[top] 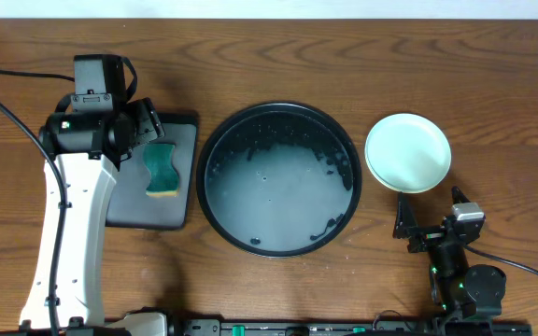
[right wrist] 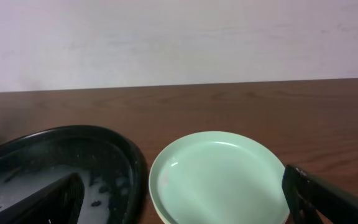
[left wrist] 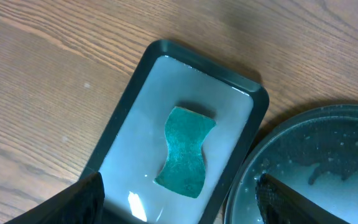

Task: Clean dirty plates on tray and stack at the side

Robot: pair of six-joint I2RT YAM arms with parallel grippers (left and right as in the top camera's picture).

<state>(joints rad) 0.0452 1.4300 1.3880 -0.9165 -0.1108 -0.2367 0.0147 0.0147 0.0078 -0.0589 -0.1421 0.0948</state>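
The black round tray [top: 215, 140] sits mid-table, holding only cloudy water and dark specks; it also shows in the left wrist view [left wrist: 353, 118] and the right wrist view [right wrist: 123, 146]. A pale mint plate [top: 407, 152] lies on the table right of the tray, also in the right wrist view [right wrist: 219, 174]. A paler rim shows under it, and any other plates below are hidden. My left gripper [top: 146, 126] [left wrist: 179, 199] is open and empty above the teal sponge [top: 162, 168] [left wrist: 187, 149]. My right gripper [top: 430, 224] [right wrist: 182, 199] is open and empty, just in front of the plate.
The sponge lies in a wet grey rectangular tray with a black rim [top: 180, 201] [left wrist: 142, 93], left of the round tray. A black cable [top: 7, 112] runs along the left. A wall rises behind the table's far edge [right wrist: 179, 87].
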